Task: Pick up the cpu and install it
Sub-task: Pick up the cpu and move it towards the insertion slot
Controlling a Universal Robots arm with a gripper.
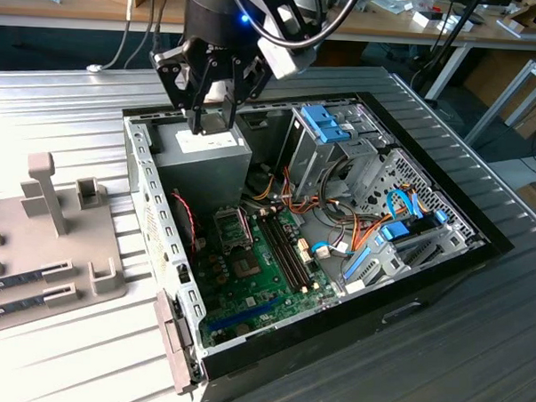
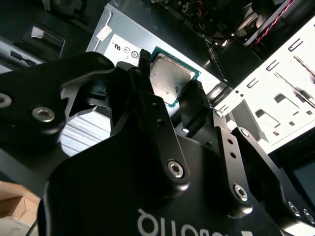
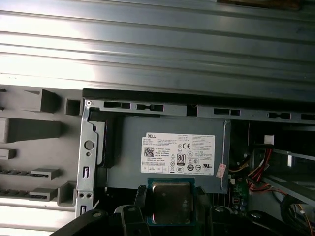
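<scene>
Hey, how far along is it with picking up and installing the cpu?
Grasp looks done: the tool is closed on the cpu above the power supply. Whether it is lifted clear, I can't tell. Left: installation; the cpu isn't at the motherboard yet.

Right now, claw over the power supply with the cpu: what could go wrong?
1. The claw seems to pinch the cpu only by its thin edges above the power supply; it could slip or tilt.
2. The socket sits low beside the power supply's wall and the red and black wires; the wide claw may snag them.
3. A tilted chip might seat badly.
</scene>
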